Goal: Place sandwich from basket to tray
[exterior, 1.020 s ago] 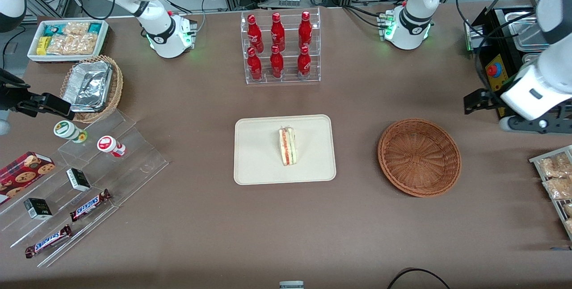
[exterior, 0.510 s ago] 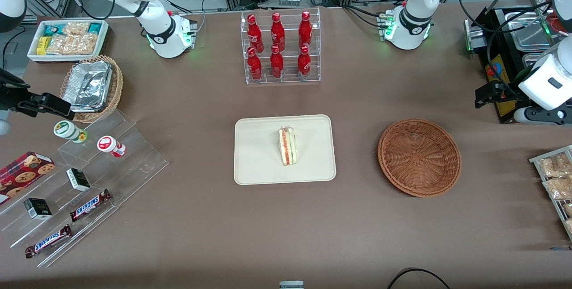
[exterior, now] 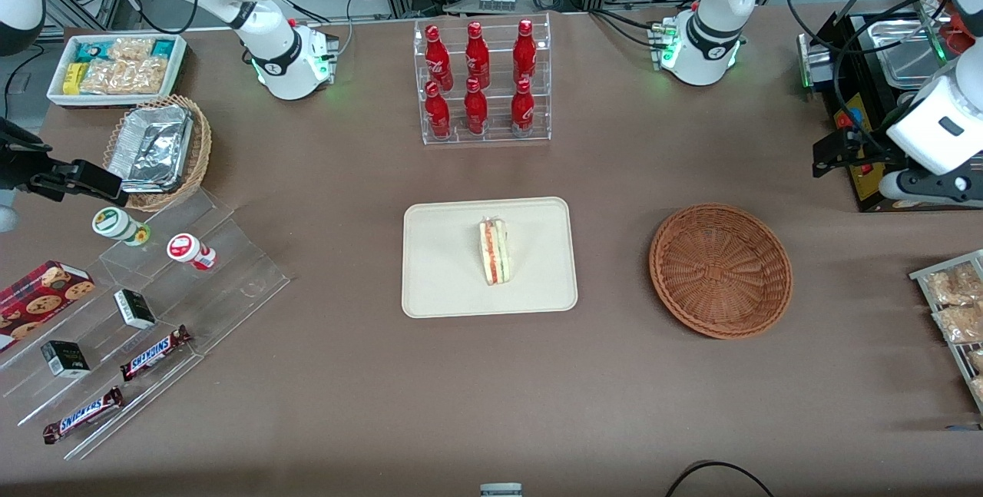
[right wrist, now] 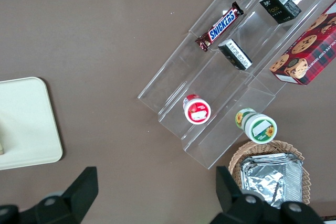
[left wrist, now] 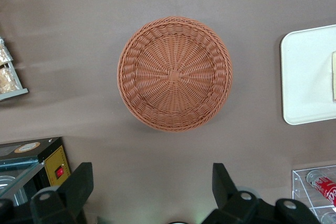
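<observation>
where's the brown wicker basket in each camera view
Front view: the basket sits empty on the table, beside the tray, toward the working arm's end.
Left wrist view: the basket lies below the open hand.
Right wrist view: not in it.
Shared landmark: the tray, in all three views.

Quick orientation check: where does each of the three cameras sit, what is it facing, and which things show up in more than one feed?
Front view: overhead, facing both arm bases; sandwich lies on the tray, basket empty, gripper raised at the working arm's end.
Left wrist view: looks down past its open fingers at the basket.
Right wrist view: looks down on the snack shelves; own fingers show.
Shared: tray appears in all three.
</observation>
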